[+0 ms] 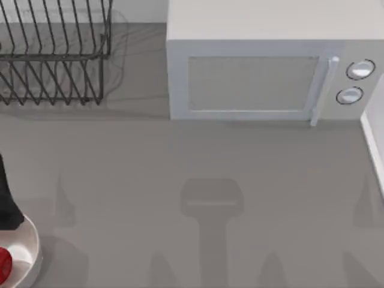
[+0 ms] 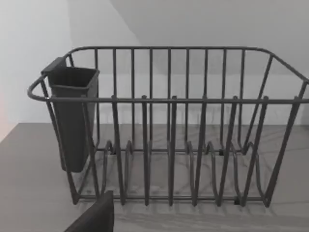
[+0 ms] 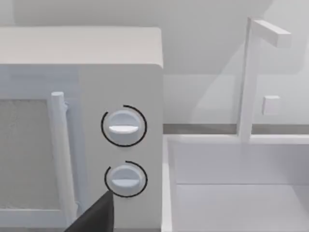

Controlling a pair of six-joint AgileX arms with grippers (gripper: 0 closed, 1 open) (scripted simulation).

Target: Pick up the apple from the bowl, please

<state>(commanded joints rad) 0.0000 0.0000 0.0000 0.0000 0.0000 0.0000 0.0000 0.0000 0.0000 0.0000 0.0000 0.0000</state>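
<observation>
One apple (image 1: 3, 264) in bowl (image 1: 31, 255), far left: light, rigid, glossy-slick; pinch across its widest flanks. Can't tell either gripper's opening.

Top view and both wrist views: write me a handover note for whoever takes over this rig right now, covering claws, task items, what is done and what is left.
Left claw: a dark part of the left arm sits at the table's left edge, just above the bowl; whether its fingers are open or shut cannot be told. Its wrist camera faces the dark wire dish rack.
Right claw: parked; its wrist camera faces the white microwave and the white sink.
Items: the small glossy red apple lies inside the round white bowl at the table's lower left corner.
Done: nothing yet; the apple is not gripped.
Left: lower the left claw to the apple, grip it, lift it out.
</observation>
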